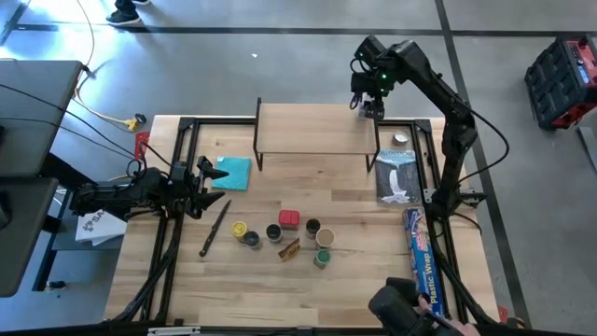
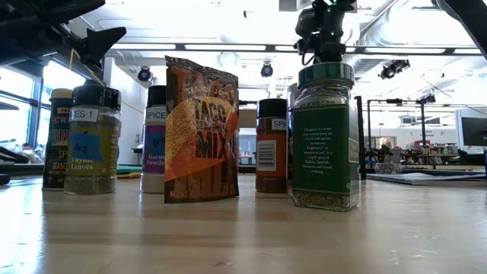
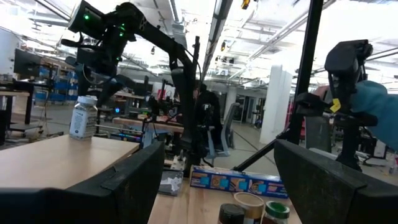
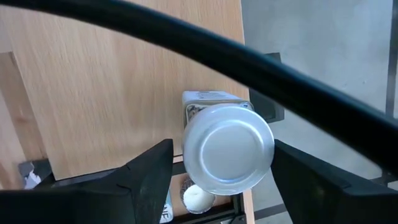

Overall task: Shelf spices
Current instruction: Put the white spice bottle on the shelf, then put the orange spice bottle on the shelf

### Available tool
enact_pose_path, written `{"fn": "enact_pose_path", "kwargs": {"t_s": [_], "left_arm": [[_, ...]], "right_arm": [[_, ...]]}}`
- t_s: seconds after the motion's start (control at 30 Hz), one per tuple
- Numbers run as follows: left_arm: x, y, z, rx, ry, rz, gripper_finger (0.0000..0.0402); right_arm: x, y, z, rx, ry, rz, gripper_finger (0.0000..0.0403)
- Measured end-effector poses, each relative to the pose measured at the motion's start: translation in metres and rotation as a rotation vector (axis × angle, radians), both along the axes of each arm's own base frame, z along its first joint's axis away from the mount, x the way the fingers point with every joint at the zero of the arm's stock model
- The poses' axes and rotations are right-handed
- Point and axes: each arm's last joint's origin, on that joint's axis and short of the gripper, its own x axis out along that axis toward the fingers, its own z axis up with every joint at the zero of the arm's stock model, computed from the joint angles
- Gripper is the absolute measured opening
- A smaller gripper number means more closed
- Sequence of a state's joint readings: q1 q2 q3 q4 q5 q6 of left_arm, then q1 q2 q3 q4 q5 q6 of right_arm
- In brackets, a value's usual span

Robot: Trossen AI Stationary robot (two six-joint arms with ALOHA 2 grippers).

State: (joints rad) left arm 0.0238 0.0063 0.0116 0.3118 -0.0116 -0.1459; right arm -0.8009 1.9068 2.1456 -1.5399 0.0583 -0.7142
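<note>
Right gripper (image 1: 370, 105) up over the shelf (image 1: 312, 131), at its far right corner; fingers (image 4: 146, 168) spread wide, clear on both sides of a white-lidded jar (image 4: 227, 148) standing upright on the shelf top, not touching it; same jar (image 3: 83, 117) seen on the shelf edge from the left wrist. Left gripper (image 1: 207, 184) raised by the table's left side, beside the cloth (image 1: 233, 172); fingers parted, holding nothing. Remaining spices grouped on the table nearer the front: yellow-lidded jar (image 1: 240, 229), red box (image 1: 288, 219), packet (image 2: 201, 132), green-lidded jar (image 2: 326, 137), others close around; none on the shelf besides the white-lidded one.
</note>
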Motion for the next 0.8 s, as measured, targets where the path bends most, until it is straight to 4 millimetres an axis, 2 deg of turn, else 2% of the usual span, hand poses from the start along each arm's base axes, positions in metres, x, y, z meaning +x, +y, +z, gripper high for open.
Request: {"fn": "enact_pose_path", "kwargs": {"t_s": [0.27,0.53,0.63,0.8], "left_arm": [[0.000,0.000,0.000,0.000,0.000,0.000,0.0298],[0.000,0.000,0.000,0.000,0.000,0.000,0.0298],[0.000,0.000,0.000,0.000,0.000,0.000,0.0298],[0.000,0.000,0.000,-0.011,0.000,-0.004,0.0298]], "right_arm": [[-0.003,0.012,0.013,-0.120,0.076,0.010,0.0258],[-0.011,0.042,0.041,-0.218,0.017,-0.074,0.0259],[-0.012,0.061,0.052,-0.167,-0.103,-0.143,0.0259],[0.000,0.121,0.071,0.004,-0.298,-0.030,0.0258]]}}
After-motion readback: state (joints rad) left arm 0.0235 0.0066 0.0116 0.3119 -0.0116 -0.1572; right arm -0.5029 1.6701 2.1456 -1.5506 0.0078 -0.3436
